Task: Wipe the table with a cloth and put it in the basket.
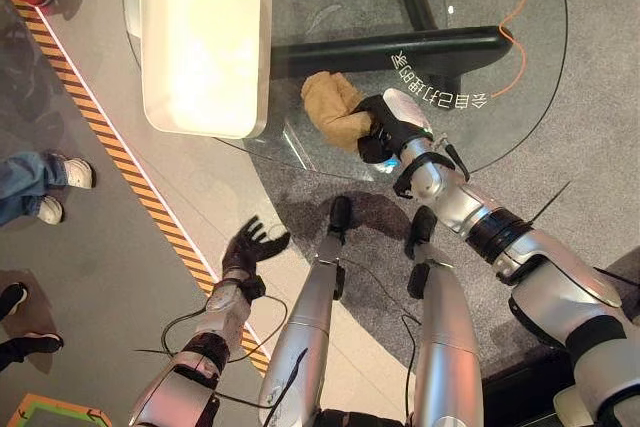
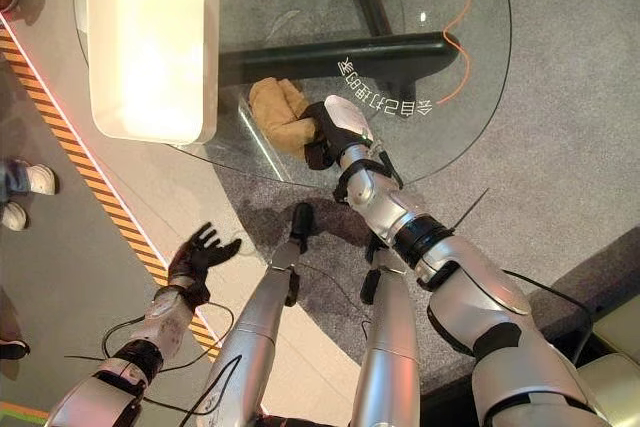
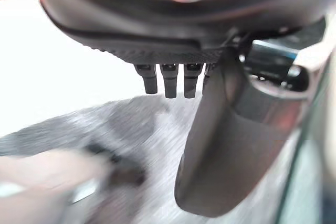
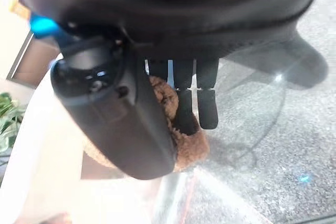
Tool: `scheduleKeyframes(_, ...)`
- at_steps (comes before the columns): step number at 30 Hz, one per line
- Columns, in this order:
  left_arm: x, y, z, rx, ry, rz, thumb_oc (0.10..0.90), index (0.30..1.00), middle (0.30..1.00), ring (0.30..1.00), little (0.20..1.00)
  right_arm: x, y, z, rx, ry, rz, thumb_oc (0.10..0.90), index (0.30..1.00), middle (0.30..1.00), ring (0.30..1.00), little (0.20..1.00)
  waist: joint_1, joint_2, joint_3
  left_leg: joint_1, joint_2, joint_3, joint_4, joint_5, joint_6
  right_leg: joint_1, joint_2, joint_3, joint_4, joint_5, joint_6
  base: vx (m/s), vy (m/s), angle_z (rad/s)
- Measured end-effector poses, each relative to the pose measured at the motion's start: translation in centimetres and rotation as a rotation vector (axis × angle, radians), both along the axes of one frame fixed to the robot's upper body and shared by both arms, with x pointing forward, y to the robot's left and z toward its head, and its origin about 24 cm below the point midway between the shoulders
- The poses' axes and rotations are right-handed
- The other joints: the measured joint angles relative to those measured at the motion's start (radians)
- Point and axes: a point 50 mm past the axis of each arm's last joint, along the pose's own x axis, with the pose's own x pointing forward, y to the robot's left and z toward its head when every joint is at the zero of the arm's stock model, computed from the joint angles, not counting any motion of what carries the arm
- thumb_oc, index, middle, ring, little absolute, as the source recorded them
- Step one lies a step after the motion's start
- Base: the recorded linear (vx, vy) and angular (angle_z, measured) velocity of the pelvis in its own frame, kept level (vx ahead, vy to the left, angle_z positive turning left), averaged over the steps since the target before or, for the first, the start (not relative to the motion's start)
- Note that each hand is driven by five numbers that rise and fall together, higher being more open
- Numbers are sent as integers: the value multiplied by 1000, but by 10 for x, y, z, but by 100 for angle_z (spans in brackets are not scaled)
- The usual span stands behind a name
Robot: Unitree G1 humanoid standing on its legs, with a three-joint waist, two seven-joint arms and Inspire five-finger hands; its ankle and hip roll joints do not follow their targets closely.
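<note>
Right robot hand (image 1: pixel 385 129) grasps the tan cloth (image 1: pixel 332 107), which extends toward ten o'clock on the glass tabletop (image 1: pixel 520 77); the white basket (image 1: pixel 205 37) lies beyond it.

Tan cloth (image 1: pixel 332 107) bunched on glass table (image 1: pixel 520 97), beside white basket (image 1: pixel 205 37).
</note>
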Motion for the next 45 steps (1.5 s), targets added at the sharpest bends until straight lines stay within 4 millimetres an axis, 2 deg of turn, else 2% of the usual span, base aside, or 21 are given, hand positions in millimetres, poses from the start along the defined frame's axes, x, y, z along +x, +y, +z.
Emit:
scheduleKeyframes(5,10,19,24,-61,-96,250,800,900,900,900,900,3,-9,-2,135,3,-78,100,300,300,300,200,21,0,0,8,2,-6,-1,2,-5,4,1,0,7,-8,-4,-6,-18,2)
scheduleKeyframes(10,15,25,49,-75,-191,402,800,900,900,900,900,1,-16,-5,288,-22,-143,100,300,300,300,200,23,0,0,4,3,-10,1,0,-7,3,3,-6,3,-9,-5,-16,-44,2)
scheduleKeyframes(13,22,26,74,-59,-294,457,800,900,900,900,900,-3,-18,-4,370,-60,-166,100,300,300,300,200,21,-1,0,-12,6,-21,3,0,-8,-3,7,-13,-8,-8,-6,-15,-14,2)
scheduleKeyframes(17,28,26,109,-17,-458,450,800,900,900,900,900,-11,-19,-4,439,-88,-166,100,300,300,300,200,19,-14,3,-25,10,-24,5,1,-8,-9,13,-19,-14,-3,-1,0,0,0)
scheduleKeyframes(24,33,15,153,-21,-665,397,800,900,900,900,900,-18,-24,-4,530,-117,-170,100,300,300,300,200,16,-42,7,-26,11,-21,11,-10,-2,-3,15,-19,-22,1,-6,0,0,0)
scheduleKeyframes(31,28,5,178,-10,-783,374,800,900,900,900,900,-25,-24,4,597,-165,-146,100,300,300,300,200,8,-65,7,-26,13,-20,18,-14,-1,3,19,-17,-29,3,-5,0,0,0)
scheduleKeyframes(40,16,-5,200,8,-914,321,800,900,900,900,900,-35,-20,11,638,-210,-98,100,300,300,300,200,-8,-72,8,-24,20,-21,17,-14,-2,12,27,-20,-45,10,-5,0,-21,-1)
scheduleKeyframes(45,16,-15,210,15,-987,177,800,900,900,900,900,-45,-19,13,672,-239,-67,100,300,300,300,200,-10,-72,8,-24,20,-20,17,-14,-1,12,27,-19,-46,11,-5,0,0,0)
